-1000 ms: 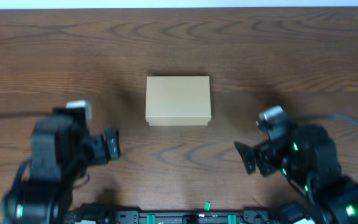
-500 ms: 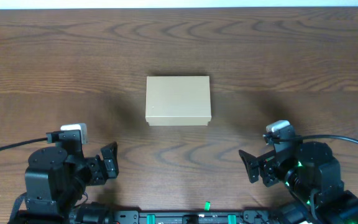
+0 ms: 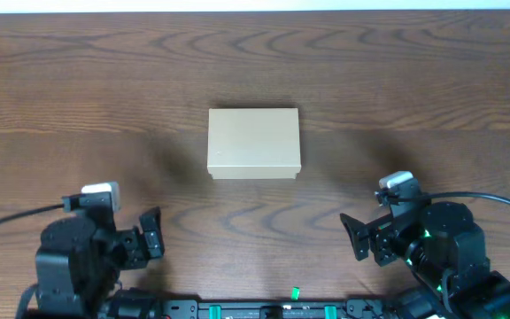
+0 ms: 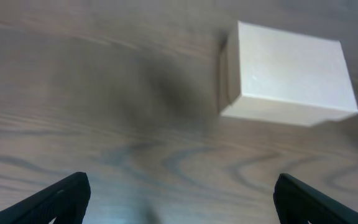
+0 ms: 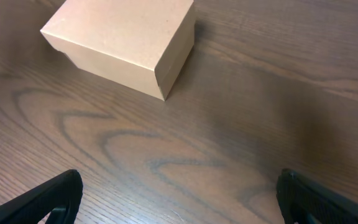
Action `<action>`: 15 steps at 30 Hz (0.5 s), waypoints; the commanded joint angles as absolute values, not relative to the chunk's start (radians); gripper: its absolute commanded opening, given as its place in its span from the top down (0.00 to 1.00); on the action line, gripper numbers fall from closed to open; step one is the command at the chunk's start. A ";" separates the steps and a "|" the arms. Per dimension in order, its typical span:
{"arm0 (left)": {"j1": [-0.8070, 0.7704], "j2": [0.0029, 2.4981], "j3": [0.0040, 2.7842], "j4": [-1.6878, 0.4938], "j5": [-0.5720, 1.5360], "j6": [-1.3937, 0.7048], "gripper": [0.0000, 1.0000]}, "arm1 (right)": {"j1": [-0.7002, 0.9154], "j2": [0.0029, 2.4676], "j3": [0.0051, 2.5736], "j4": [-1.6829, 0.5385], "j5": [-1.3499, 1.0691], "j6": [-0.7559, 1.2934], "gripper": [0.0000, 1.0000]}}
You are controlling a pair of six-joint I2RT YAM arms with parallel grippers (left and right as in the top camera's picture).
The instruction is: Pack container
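Note:
The container [image 3: 254, 143] is a plain tan cardboard box with its lid closed, standing at the middle of the dark wooden table. My left gripper [image 3: 151, 236] sits near the front edge, to the box's lower left, open and empty. My right gripper [image 3: 354, 236] mirrors it at the lower right, also open and empty. The left wrist view has the container [image 4: 288, 74] at upper right, well beyond the left gripper [image 4: 180, 202]. The right wrist view has the container [image 5: 120, 40] at upper left, far ahead of the right gripper [image 5: 179, 199].
The bare wooden table [image 3: 432, 80] runs to its far edge at the top of the overhead view. A black base rail [image 3: 264, 310] with a green light lies along the front edge. Cables [image 3: 494, 199] trail from both arms.
Both arms have drawn back toward the front edge, away from the box. The right arm stopped about half a second ago; the left kept sliding back slightly. Both grippers stayed open.

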State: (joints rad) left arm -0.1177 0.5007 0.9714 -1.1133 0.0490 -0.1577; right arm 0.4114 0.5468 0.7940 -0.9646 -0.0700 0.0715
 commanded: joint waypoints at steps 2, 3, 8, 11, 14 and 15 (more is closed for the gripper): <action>-0.110 0.356 0.887 -1.084 -0.007 -0.039 0.05 | 0.403 0.543 0.786 -0.965 -0.060 0.085 0.01; -0.110 0.322 0.861 -1.079 -0.007 -0.017 0.05 | 0.403 0.543 0.786 -0.965 -0.060 0.085 0.01; -0.110 0.214 0.686 -0.964 0.060 0.161 0.05 | 0.403 0.543 0.786 -0.965 -0.060 0.085 0.01; -0.099 0.175 0.586 -0.902 0.096 0.201 0.05 | 0.403 0.543 0.786 -0.965 -0.060 0.085 0.01; -0.056 0.138 0.487 -0.865 0.125 0.202 0.05 | 0.403 0.543 0.786 -0.965 -0.060 0.085 0.01; -0.046 0.131 0.467 -0.857 0.126 0.202 0.05 | 0.403 0.543 0.786 -0.965 -0.060 0.085 0.01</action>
